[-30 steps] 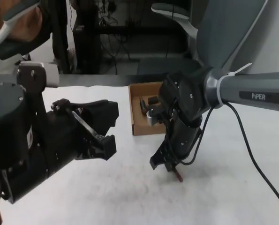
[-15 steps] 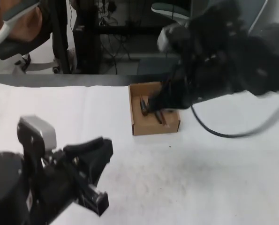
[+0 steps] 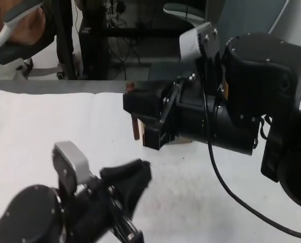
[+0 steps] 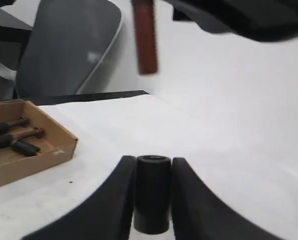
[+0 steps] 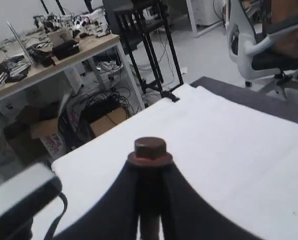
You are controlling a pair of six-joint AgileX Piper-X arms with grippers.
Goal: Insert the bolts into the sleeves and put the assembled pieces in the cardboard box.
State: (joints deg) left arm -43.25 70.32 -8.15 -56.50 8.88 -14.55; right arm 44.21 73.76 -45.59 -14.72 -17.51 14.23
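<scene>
Fingers (image 4: 113,200) of the left gripper (image 4: 153,162) are closed snug on a black sleeve (image 4: 152,200), one on each side. Its open end pokes out past the tips. On the right gripper (image 5: 150,170), the fingers (image 5: 118,200) pinch a rusty bolt (image 5: 150,149) by its stem, just under the head. The bolt is held up in the air, farther out than the sleeve and well apart from it. Its free end points down.

I think the job now is to bring the two together. The bolt should come right in line with the hole first, so stem and hole make one straight line. Then it should go in slowly. If it comes in tilted, it will likely bump the rim and push the sleeve crooked. The left gripper should hold tight and keep the sleeve steady while the bolt slides in.

Farther out on the bench sits the cardboard box (image 4: 33,162), with finished pieces (image 4: 13,137) lying inside. That is where this pair should go once it is joined. Under it all is the white bench top (image 4: 204,130).
</scene>
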